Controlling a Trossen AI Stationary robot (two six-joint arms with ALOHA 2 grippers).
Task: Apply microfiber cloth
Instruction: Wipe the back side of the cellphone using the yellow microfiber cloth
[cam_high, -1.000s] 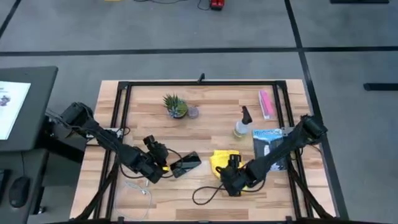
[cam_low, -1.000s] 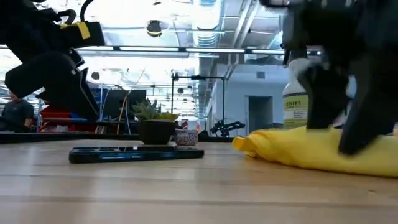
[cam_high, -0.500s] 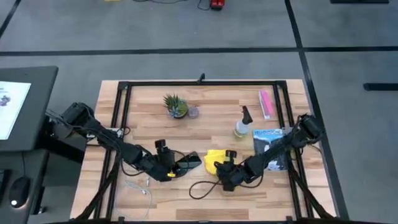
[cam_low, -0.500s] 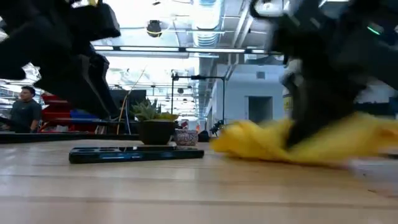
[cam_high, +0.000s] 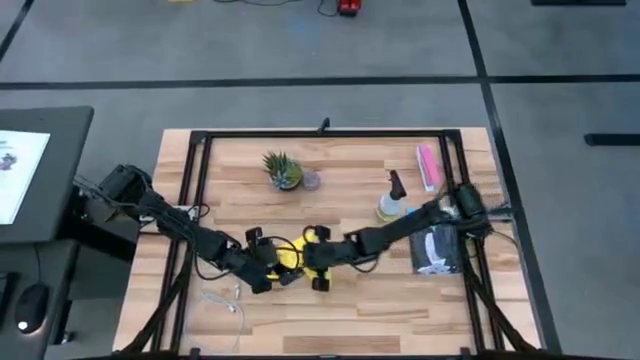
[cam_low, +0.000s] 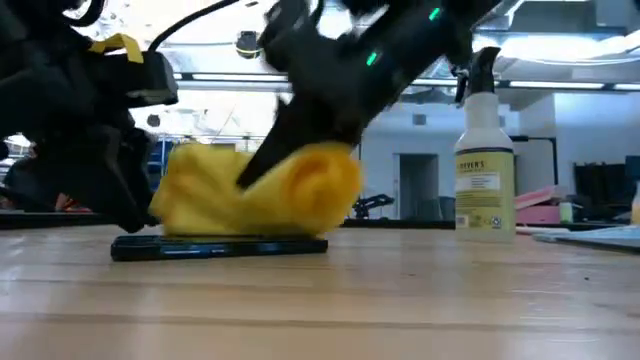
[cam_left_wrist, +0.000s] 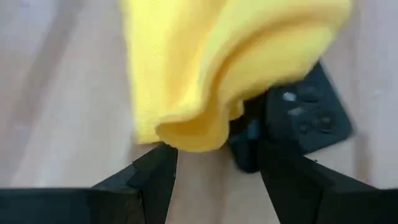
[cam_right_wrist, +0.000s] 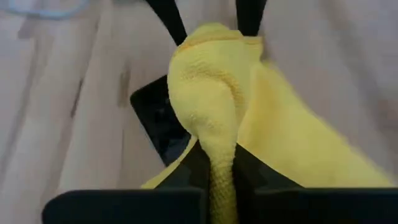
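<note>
Now, your right hand (cam_right_wrist: 221, 171) pinches the bunched microfiber cloth (cam_low: 255, 190) | it lies lengthwise along the smartphone (cam_low: 218, 247) | your left hand (cam_left_wrist: 214, 171) gapes beside it.

A robotics lab: framed wooden table (cam_high: 330, 305), taped concrete floor (cam_high: 300, 45), ceiling ducts (cam_low: 330, 45).

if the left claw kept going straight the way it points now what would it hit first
Most likely the bunched bright yellow microfiber cloth, which hangs just ahead of the open left claw. The flat black smartphone lies right behind it, though depth is unclear.
</note>
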